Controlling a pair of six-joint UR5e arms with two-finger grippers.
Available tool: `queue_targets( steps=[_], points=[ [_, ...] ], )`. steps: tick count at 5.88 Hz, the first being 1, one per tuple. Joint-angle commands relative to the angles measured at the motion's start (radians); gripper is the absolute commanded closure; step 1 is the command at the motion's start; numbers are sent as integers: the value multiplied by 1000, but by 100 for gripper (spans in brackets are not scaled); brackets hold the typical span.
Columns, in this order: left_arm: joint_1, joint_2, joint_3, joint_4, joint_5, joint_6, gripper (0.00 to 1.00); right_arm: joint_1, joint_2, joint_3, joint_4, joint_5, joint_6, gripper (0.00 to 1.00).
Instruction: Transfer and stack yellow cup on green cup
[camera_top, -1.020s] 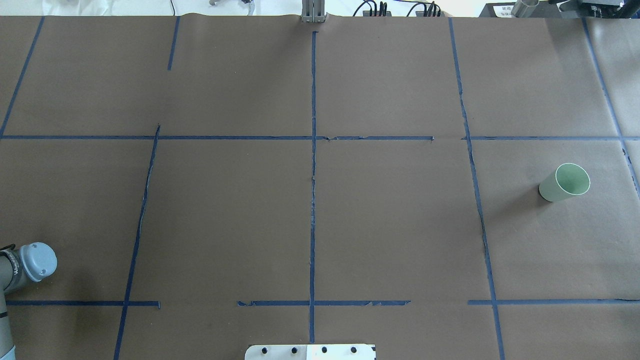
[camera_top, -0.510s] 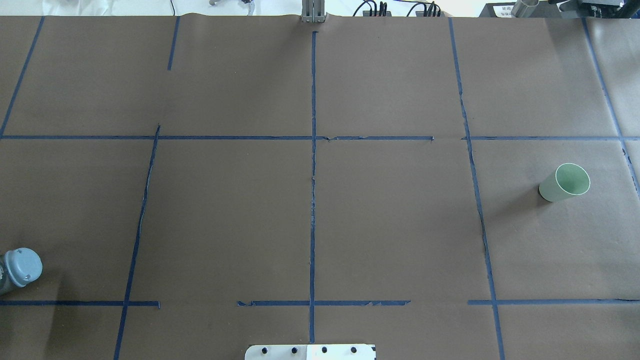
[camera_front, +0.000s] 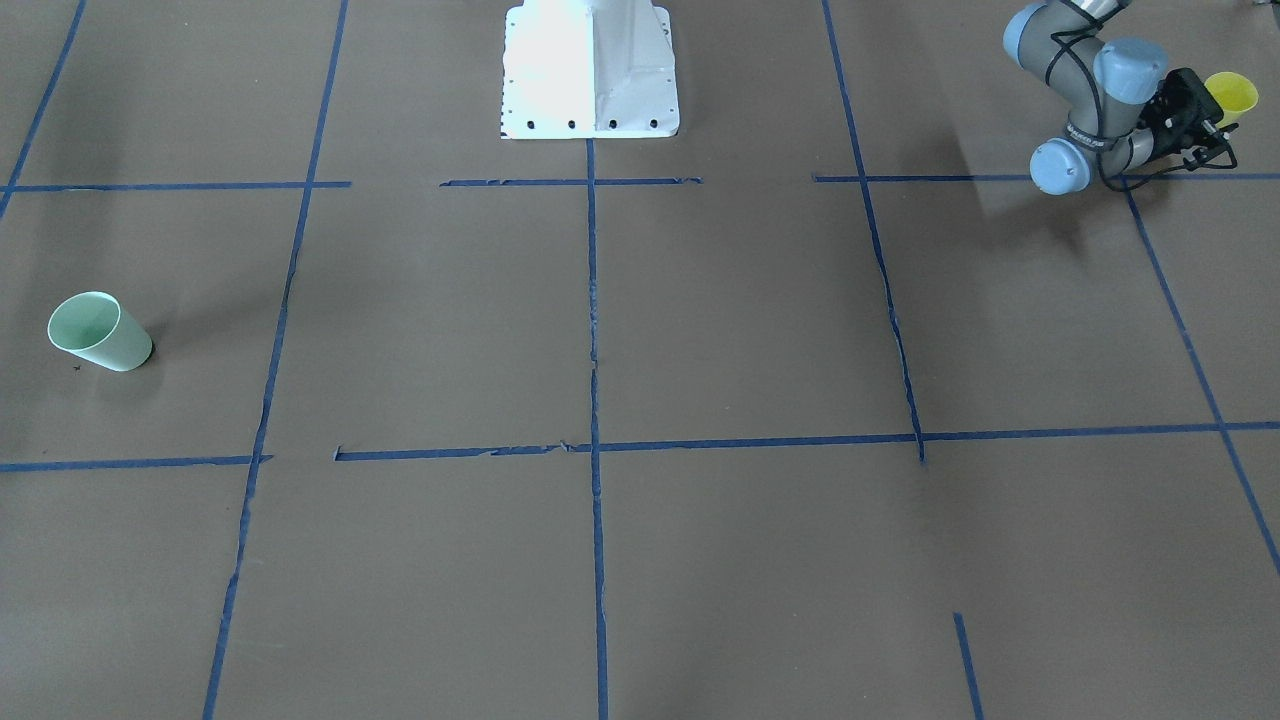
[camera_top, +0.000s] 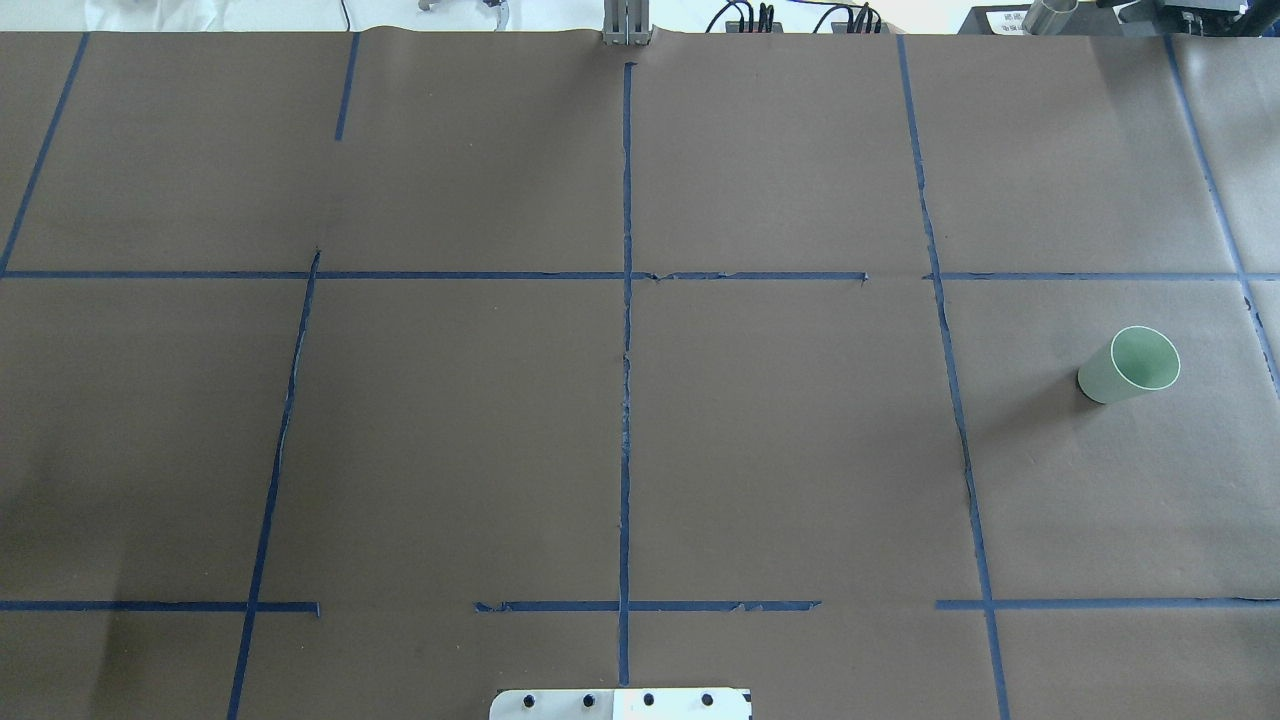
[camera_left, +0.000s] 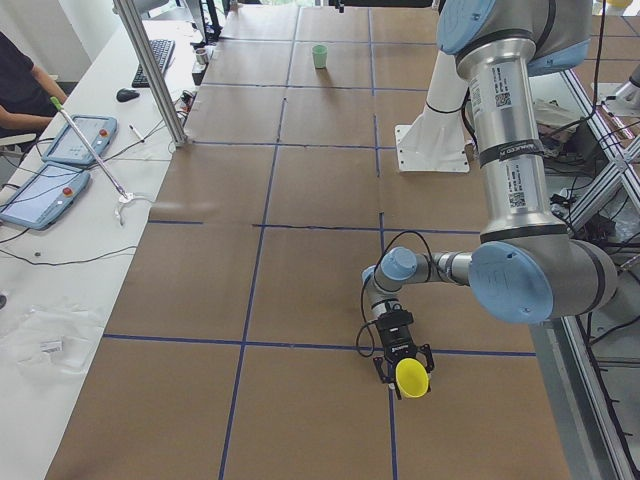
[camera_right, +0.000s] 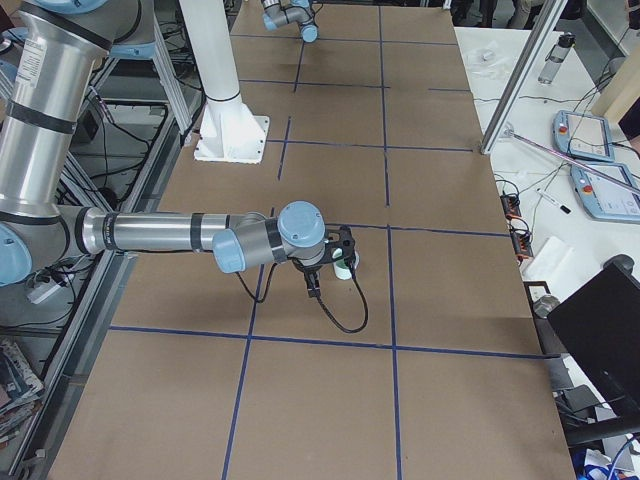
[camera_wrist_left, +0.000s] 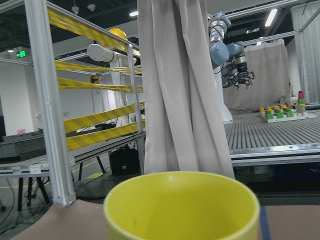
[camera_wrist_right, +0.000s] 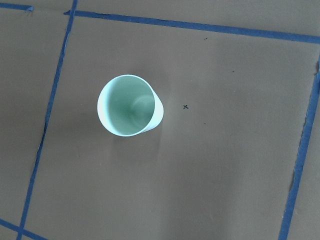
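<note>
The yellow cup is held up near the table's edge on my left side. It also shows in the exterior left view and fills the bottom of the left wrist view. My left gripper lies level, right at the cup, and holds it with its fingers to either side of it. The green cup stands upright and alone on my right side, seen from above in the right wrist view. My right gripper shows only in the exterior right view, above the green cup; it is open.
The white robot base plate sits at the table's middle near edge. Blue tape lines divide the brown table cover into squares. A desk with tablets and a metal post stand beyond the far side.
My left arm's grey-blue joint has slid left and out of the overhead view. The green cup has not moved.
</note>
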Motion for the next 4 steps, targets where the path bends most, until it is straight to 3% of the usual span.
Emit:
queue_targets(
  steps=[1, 3, 4],
  points=[
    [-42, -27, -11, -41, 173, 104, 95, 0, 1, 0, 27, 2, 0, 0],
    [-89, -109, -11, -98, 357, 176, 95, 0, 4, 0, 26, 2, 0, 0],
    [-202, -189, -11, -168, 469, 355, 95, 0, 6, -3, 26, 0, 0, 0]
  ],
)
